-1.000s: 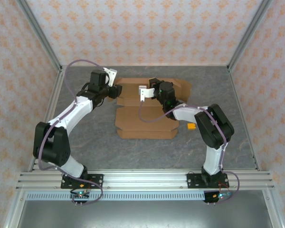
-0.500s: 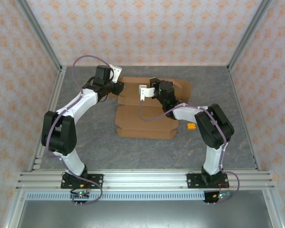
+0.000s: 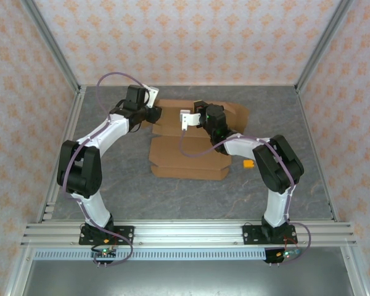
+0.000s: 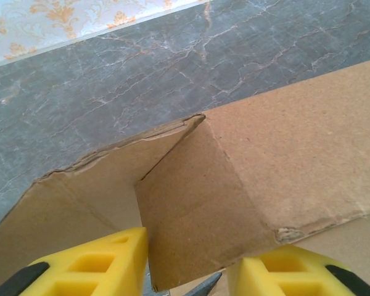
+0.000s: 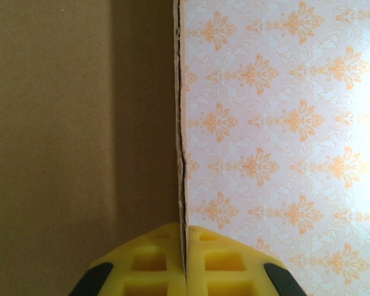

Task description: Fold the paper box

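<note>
Lying on the gray table (image 3: 142, 191), toward the middle of its far edge, the paper box (image 3: 185, 163) is partly folded. The right gripper (image 5: 185, 243) pinches a raised panel's thin edge. The left gripper (image 4: 188, 253) is spread, with a corner flap between its fingers. An orange block (image 3: 249, 164) sits just beside the box's right side.
</note>
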Tool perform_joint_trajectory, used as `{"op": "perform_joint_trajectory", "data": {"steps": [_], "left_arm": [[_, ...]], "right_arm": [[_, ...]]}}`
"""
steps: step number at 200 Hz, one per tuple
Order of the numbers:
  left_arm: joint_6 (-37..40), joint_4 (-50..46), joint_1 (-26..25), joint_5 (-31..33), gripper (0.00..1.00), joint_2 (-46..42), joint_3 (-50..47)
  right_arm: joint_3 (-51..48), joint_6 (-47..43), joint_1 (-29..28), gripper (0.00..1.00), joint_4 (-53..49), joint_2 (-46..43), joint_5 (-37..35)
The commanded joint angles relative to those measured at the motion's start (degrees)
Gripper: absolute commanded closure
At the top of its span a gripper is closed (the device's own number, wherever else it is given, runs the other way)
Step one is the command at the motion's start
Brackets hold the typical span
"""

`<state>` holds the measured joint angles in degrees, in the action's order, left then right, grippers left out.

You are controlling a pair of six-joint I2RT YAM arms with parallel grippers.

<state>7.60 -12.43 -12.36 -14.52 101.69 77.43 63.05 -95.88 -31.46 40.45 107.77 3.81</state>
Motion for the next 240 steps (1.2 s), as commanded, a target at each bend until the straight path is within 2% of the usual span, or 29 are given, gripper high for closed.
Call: {"op": "perform_joint_trajectory", "data": {"steps": [1,24,57,120,173,216,240], "left_arm": [[1.0,-0.9,1.1,1.5,0.59,-4.0,1.1],[0.5,-1.3,1.6,0.1,0.58,-4.5,1.5],[0.8,-2.5,2.0,0.1,0.61,-0.9,4.2],[0.2,-3.2,2.1,-3.1,0.76,3.5,8.0],[-6.4,0.4,2.1,-11.8,0.83,5.6,9.1],[-13.8,6.7,2.2,-14.0,0.86,5.5,7.1],[-15.0,8.2,2.2,-15.0,0.86,6.1,6.7]], "right_arm": [[2.3,0.3,-0.5,1.00,0.1,-1.0,1.0],[2.3,0.6,-0.5,1.00,0.1,-0.9,1.4],[2.3,0.7,-0.5,1.00,0.0,-0.9,1.3],[2.6,1.4,-0.5,1.00,-0.3,-0.9,1.8],[2.9,2.6,-0.6,1.00,0.1,-0.7,2.2],[2.9,2.6,-0.6,1.00,0.1,-0.6,2.2],[2.8,2.5,-0.7,1.00,0.1,-0.6,2.0]]}}
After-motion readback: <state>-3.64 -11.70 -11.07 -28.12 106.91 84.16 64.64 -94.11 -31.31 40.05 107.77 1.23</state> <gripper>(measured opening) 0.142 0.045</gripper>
